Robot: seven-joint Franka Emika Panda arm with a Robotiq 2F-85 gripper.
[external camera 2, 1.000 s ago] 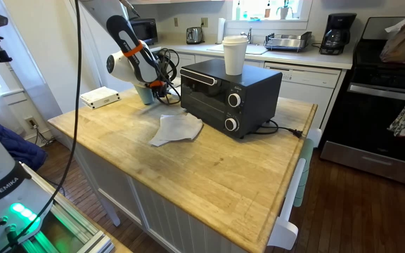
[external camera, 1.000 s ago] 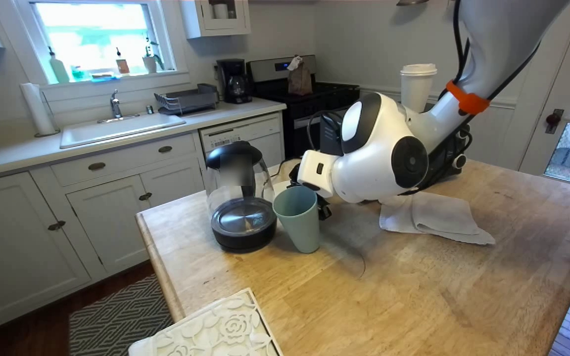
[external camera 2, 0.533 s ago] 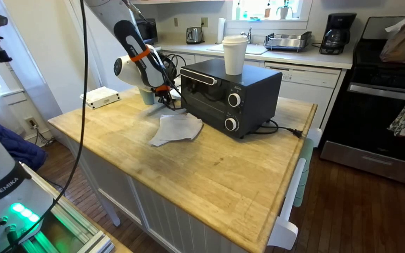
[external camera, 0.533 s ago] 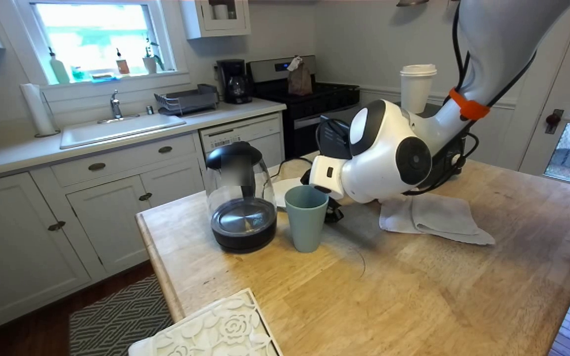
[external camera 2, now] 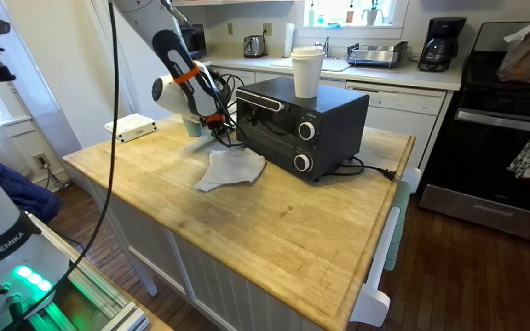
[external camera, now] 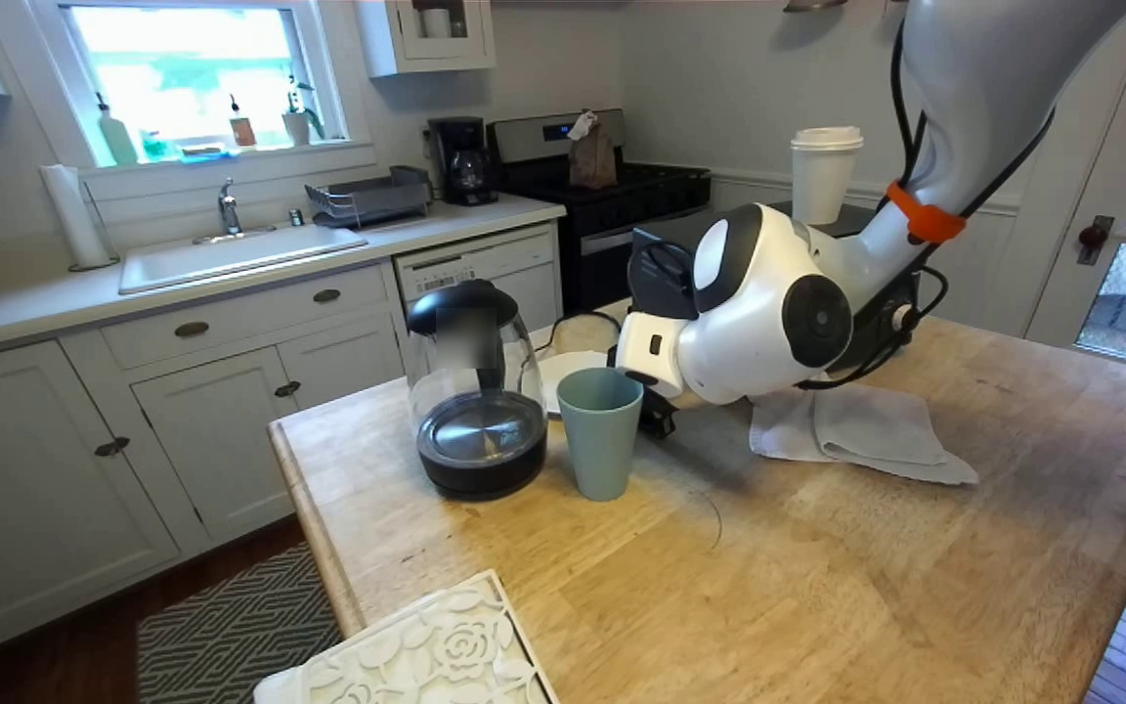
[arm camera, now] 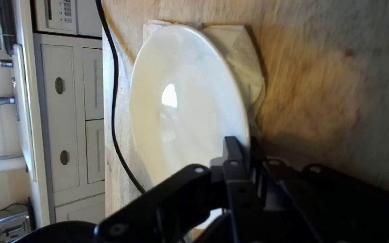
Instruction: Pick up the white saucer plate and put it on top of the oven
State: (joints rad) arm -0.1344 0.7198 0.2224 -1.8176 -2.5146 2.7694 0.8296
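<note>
The white saucer plate (arm camera: 194,91) fills the middle of the wrist view, over a pale crumpled sheet. My gripper (arm camera: 247,148) is shut on its near rim: one black finger (arm camera: 233,145) lies on the inner face, and the other is dark behind the rim. Whether the plate touches the table I cannot tell. In an exterior view part of the plate (external camera: 568,372) shows behind the teal cup, with my gripper (external camera: 658,416) mostly hidden by that cup and the arm. The oven (external camera 2: 299,124), black with a silver handle and two knobs, stands on the wooden table.
A tall white cup (external camera 2: 308,73) stands on the oven's top. Close to the gripper are an upright teal cup (external camera: 602,440) and a glass kettle (external camera: 480,445). A grey-white cloth (external camera 2: 233,168) lies before the oven. A black cord (arm camera: 115,101) runs beside the plate.
The arm has shifted toward the oven and slightly lower, then nearly stopped. The teal cup, tilted a second ago, now stands upright. More of the plate shows behind it.
</note>
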